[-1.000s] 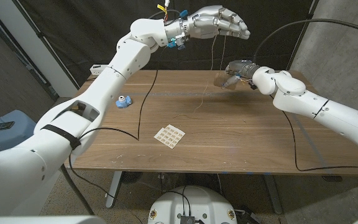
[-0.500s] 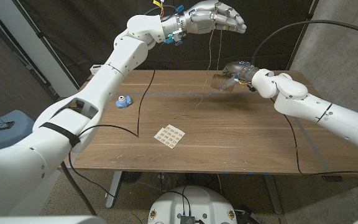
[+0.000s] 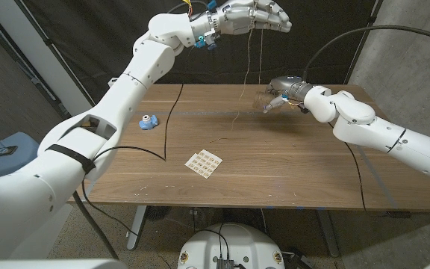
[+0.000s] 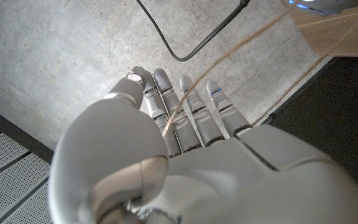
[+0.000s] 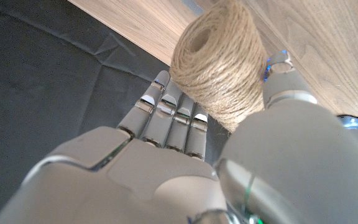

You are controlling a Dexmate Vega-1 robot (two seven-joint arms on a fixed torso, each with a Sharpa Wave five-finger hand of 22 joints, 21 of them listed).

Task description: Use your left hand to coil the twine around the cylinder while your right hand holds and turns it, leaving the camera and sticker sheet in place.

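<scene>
I have the left arm stretched high over the table's far edge, its hand (image 3: 256,15) palm down, fingers (image 4: 194,112) together, pinching the thin tan twine strand (image 3: 248,67) that hangs down. My right hand (image 3: 284,88) hovers above the far right of the wooden table (image 3: 290,172), gripping the twine-wrapped cylinder (image 5: 219,62) between thumb and fingers.

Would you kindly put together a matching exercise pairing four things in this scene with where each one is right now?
Things:
1. left hand
2. twine-wound cylinder
3. sticker sheet
4. blue camera

Places:
A. lying near the table's front edge
B. gripped in the right hand
C. raised high above the table, holding twine
D. on the table's left side

Pairs: 1-C, 2-B, 3-A, 4-D
</scene>
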